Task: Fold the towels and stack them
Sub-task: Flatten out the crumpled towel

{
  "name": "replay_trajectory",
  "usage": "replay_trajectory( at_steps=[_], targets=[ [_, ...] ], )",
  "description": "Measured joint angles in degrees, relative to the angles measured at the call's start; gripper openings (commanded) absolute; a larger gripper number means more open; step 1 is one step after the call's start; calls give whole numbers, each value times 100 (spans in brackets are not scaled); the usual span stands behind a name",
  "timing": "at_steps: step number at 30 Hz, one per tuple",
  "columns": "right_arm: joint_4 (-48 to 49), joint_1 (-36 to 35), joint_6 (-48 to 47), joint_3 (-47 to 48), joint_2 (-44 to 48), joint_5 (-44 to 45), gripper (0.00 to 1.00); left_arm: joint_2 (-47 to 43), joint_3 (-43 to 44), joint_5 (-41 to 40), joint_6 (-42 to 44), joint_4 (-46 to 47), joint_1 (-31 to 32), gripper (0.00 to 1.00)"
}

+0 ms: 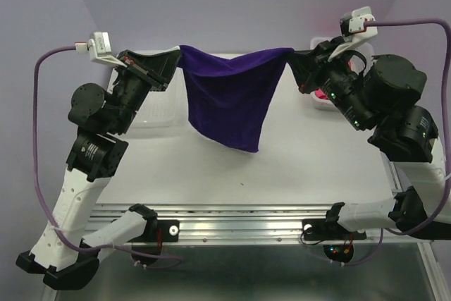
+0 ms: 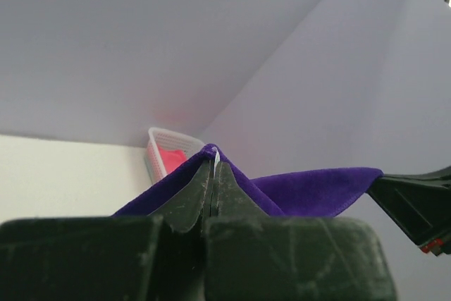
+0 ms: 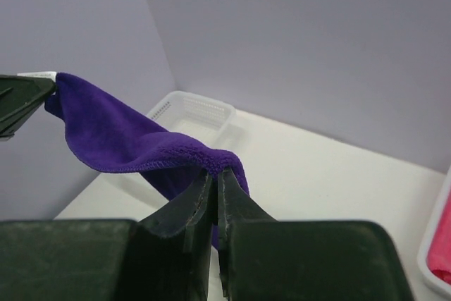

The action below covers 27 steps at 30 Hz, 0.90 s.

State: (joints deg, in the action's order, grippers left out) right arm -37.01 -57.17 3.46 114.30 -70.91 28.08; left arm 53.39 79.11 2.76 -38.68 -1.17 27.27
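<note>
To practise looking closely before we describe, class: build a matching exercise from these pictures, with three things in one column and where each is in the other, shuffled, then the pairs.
Things
1. purple towel
2. pink towel
3. left basket

Places
A. standing on the table, on its left side
B. hanging in mid-air, gripped at two top corners
C. lying in the right basket

Pairs: 1-B, 2-C, 3-A

towel (image 1: 229,100) above table (image 1: 303,163), basket (image 1: 156,115) left (on it)
</note>
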Motion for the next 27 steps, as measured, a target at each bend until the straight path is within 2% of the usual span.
replay_trajectory(
  at_steps=[14,21,27],
  targets=[
    [-216,-31,70,927,-59,-2583,1,-601,396,1189,-238,-44,0,0],
    [-219,-31,240,938,33,-3051,1,-831,396,1558,-387,-4,0,0],
    [-160,-31,251,855,72,-2804,1,-828,282,1558,-437,13,0,0]
  ],
)
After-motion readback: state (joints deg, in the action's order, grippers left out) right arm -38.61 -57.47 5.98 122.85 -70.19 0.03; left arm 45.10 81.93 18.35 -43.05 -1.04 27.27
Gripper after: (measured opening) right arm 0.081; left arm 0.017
